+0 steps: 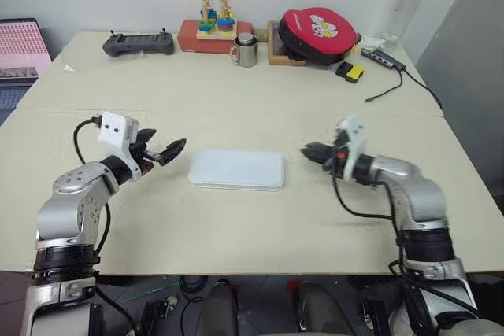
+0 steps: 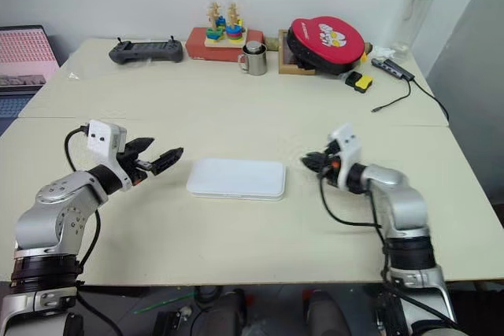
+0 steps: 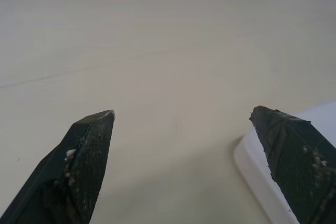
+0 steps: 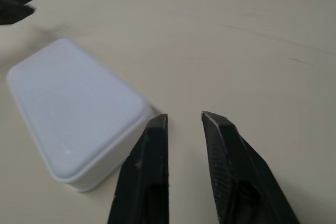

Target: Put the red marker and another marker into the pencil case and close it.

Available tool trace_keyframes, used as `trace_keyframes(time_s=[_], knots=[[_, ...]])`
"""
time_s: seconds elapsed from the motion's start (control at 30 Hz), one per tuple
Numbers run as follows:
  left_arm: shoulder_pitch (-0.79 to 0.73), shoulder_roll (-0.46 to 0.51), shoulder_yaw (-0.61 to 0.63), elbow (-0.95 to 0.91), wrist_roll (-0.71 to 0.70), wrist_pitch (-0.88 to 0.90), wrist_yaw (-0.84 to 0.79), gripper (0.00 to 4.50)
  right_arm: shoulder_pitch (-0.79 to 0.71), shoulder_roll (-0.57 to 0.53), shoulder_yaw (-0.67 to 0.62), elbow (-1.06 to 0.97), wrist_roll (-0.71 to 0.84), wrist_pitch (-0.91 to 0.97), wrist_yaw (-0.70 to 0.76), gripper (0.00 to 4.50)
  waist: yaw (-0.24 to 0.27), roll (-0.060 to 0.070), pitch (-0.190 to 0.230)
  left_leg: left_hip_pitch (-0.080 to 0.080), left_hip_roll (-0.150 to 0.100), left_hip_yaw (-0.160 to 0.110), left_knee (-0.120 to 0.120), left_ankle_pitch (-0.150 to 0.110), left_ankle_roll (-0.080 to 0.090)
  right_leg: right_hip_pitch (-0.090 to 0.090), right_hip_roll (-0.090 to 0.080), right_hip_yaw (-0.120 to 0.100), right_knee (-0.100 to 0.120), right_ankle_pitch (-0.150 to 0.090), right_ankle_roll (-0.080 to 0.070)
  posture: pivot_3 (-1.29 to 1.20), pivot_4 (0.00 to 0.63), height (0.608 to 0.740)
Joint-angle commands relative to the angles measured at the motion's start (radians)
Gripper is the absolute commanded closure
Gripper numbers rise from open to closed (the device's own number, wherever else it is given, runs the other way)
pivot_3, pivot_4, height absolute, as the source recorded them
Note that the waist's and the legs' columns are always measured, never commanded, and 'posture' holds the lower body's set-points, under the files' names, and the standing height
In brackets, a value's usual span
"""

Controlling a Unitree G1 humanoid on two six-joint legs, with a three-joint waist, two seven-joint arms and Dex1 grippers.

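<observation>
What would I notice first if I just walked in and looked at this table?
Probably the white pencil case, lying shut in the middle of the table's near half. The left gripper hangs beside one end with its fingers spread wide, and the right gripper by the other end, fingers slightly apart, both empty. After that, the bright red round bag at the far edge.

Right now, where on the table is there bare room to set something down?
Bare top lies between the pencil case and the steel mug, and between the case and the near edge. Each end of the case has a gripper, left and right. The far edge is crowded.
</observation>
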Motion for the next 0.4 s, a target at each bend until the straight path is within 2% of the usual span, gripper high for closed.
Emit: trace_keyframes(time_s=[0.03,0.3,0.37,0.4], knots=[[-0.036,0.041,0.015,0.029,0.024,-0.045,-0.029,0.0,0.011,-0.049,-0.061,-0.09,0.045,0.026,-0.033,2.41,-0.003,0.0,0.0,0.0,0.0,0.0,0.0,0.0,0.0,0.0,0.0,0.0,0.0,0.0,0.0,0.0,0.15,0.74],[-0.071,0.087,0.004,0.162,0.071,-0.107,-0.069,0.0,0.021,-0.101,-0.067,-0.114,0.066,0.018,-0.075,0.46,-0.007,0.0,0.0,0.0,0.0,0.0,0.001,0.0,0.0,0.0,0.0,0.0,0.0,0.0,0.001,0.0,0.15,0.74],[-0.07,0.099,0.018,0.17,0.066,-0.109,-0.084,0.0,0.028,-0.104,-0.062,-0.125,0.073,0.018,-0.078,0.03,-0.007,0.0,0.0,0.0,0.0,0.0,0.0,0.0,0.0,0.0,0.0,0.0,0.0,0.0,0.001,0.0,0.15,0.74],[-0.065,0.105,0.024,0.168,0.06,-0.109,-0.098,0.0,0.031,-0.102,-0.056,-0.131,0.08,0.019,-0.076,0.03,-0.007,0.0,0.0,0.0,0.0,0.0,0.0,0.0,0.0,0.0,0.0,0.0,0.0,0.0,0.001,0.0,0.15,0.74]])
